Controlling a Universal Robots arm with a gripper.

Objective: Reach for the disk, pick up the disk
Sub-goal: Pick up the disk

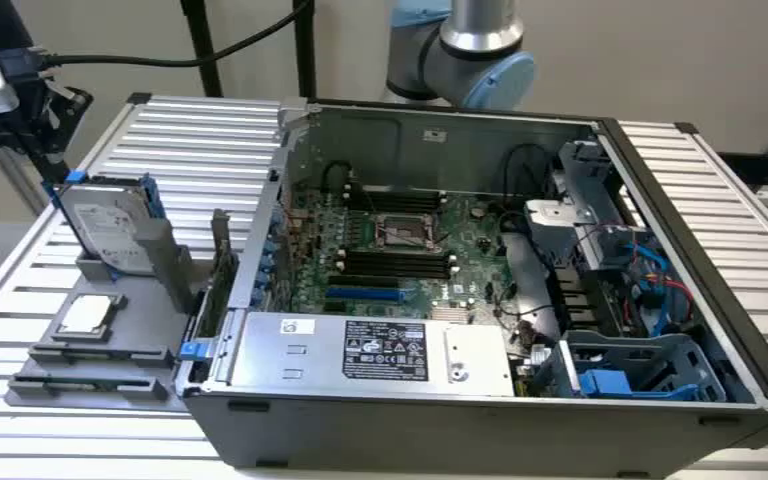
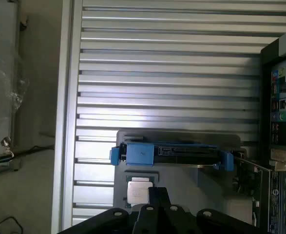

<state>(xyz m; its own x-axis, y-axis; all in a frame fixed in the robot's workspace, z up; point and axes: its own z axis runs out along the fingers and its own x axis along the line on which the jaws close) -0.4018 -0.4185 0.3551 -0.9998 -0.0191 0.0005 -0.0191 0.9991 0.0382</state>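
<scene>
The disk (image 1: 101,225) stands on edge in a grey holder (image 1: 101,268) at the exterior view's left. It is silver with a white label and blue rails. In the wrist view the disk (image 2: 172,153) appears edge-on, with blue rail ends at both sides. My gripper (image 1: 53,168) hangs just above the disk's upper corner on the exterior view's left, its black fingers together and holding nothing. The wrist view has the shut gripper (image 2: 158,194) a little short of the disk's top edge, not touching it.
A small square CPU chip (image 1: 87,313) lies on the grey tray (image 1: 37,385) in front of the disk. The open computer case (image 1: 491,250) takes the middle and right, with a silver power supply (image 1: 384,350) inside. All rests on a slatted metal table (image 1: 184,130).
</scene>
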